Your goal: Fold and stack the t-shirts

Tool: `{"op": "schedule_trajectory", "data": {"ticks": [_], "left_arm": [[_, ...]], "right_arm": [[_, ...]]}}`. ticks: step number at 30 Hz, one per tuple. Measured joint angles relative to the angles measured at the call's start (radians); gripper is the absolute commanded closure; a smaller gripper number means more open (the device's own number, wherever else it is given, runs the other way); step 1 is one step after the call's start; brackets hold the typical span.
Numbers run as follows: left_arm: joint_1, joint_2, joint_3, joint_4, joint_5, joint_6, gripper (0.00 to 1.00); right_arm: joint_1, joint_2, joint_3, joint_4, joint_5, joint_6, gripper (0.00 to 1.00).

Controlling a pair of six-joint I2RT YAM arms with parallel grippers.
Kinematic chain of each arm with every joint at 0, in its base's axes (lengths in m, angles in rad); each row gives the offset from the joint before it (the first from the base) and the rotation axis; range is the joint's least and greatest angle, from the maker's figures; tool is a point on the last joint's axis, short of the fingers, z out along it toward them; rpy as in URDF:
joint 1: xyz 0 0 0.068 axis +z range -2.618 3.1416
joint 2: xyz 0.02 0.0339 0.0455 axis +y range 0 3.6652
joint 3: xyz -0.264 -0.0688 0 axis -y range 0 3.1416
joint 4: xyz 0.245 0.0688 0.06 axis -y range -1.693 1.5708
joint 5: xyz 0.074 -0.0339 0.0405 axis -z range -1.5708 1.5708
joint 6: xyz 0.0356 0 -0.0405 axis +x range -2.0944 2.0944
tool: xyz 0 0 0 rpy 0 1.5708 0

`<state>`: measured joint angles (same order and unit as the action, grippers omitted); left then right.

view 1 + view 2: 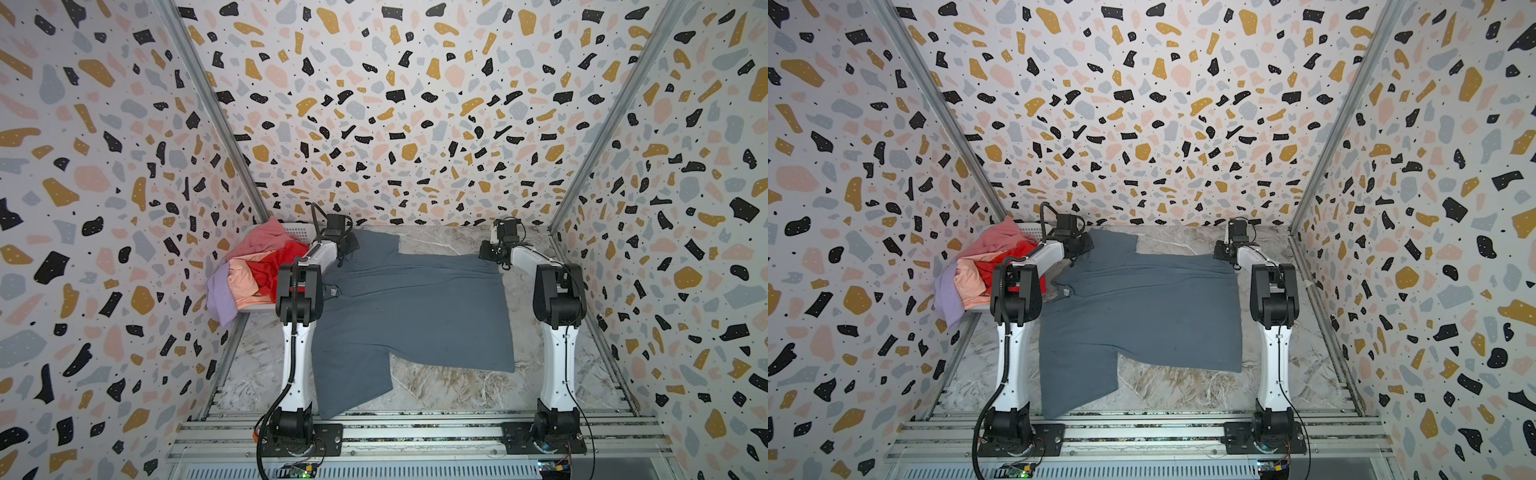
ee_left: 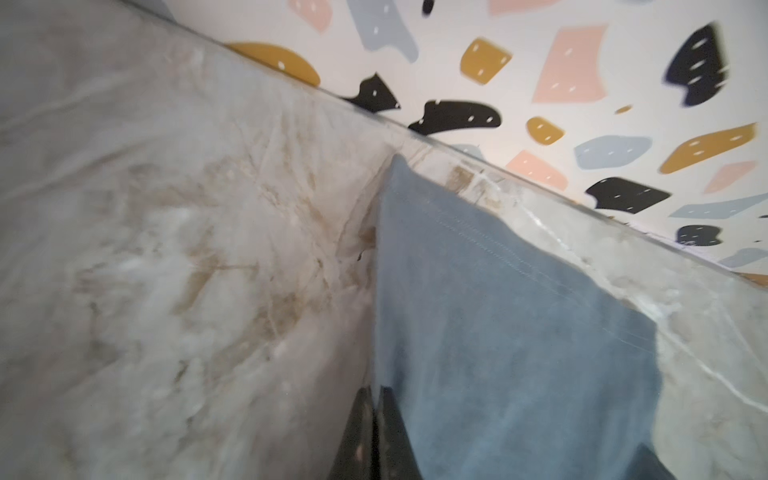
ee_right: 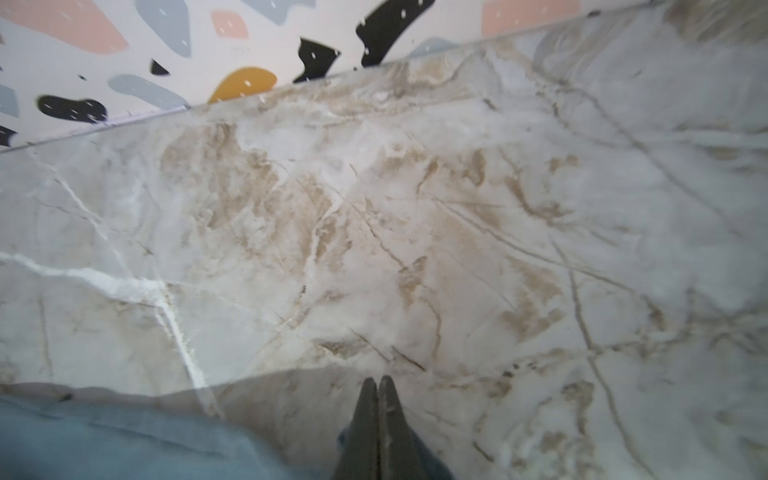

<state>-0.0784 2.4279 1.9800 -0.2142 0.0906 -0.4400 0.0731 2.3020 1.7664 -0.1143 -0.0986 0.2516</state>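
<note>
The marble table carries the slate grey-blue t-shirt spread flat across its middle. Its long axis runs left to right: collar and both sleeves to the left, hem to the right, one sleeve pointing far and the other near.

At the far left the white basket holds the rest in a heap: dusty pink t-shirt, red t-shirt, peach t-shirt and lavender t-shirt, the last drooping over the rim. The heap lies just beside the left arm but off the spread shirt.

Both arms reach to the shirt's far edge, each at its own end. The left gripper is fully closed on the far sleeve's edge. The right gripper is also closed at the far right hem corner; only slivers of cloth show beside its fingers, so it probably has a thin pinch.

From those two holds the cloth lies toward the near side, so a fold would come nearward over the shirt's own body, with nothing in the way.
</note>
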Motion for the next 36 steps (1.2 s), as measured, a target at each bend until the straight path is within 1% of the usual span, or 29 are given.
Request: {"op": "schedule_trajectory", "data": {"ticks": [8,13,19,20,21,24,25,27,31,36], "left_arm": [[0.022,-0.168,-0.058,0.093,0.029,0.023,1.0],[0.036,-0.2,-0.103,0.123,0.05,0.042,1.0],[0.06,-0.218,-0.204,0.13,0.09,0.069,1.0],[0.062,-0.219,-0.213,0.129,0.095,0.072,1.0],[0.063,-0.22,-0.219,0.13,0.101,0.078,1.0],[0.067,-0.221,-0.222,0.13,0.117,0.085,1.0],[0.067,-0.222,-0.222,0.132,0.122,0.085,1.0],[0.067,-0.222,-0.222,0.135,0.134,0.085,1.0],[0.067,-0.222,-0.222,0.136,0.147,0.082,1.0],[0.067,-0.222,-0.222,0.137,0.16,0.079,1.0]], "right_arm": [[-0.006,-0.185,-0.085,0.081,0.002,-0.004,1.0],[-0.01,-0.236,-0.134,0.115,0.002,-0.003,1.0],[-0.017,-0.256,-0.207,0.13,-0.006,-0.007,1.0],[-0.018,-0.256,-0.212,0.129,-0.01,-0.008,0.98],[-0.019,-0.256,-0.215,0.127,-0.016,-0.008,0.9],[-0.019,-0.253,-0.208,0.129,-0.037,-0.017,0.62],[-0.016,-0.244,-0.193,0.127,-0.04,-0.018,0.56],[-0.012,-0.206,-0.143,0.127,-0.044,-0.024,0.55],[0.012,-0.072,0.007,0.113,-0.039,-0.038,0.48],[0.041,0.066,0.111,0.06,-0.034,-0.08,0.47]]}}
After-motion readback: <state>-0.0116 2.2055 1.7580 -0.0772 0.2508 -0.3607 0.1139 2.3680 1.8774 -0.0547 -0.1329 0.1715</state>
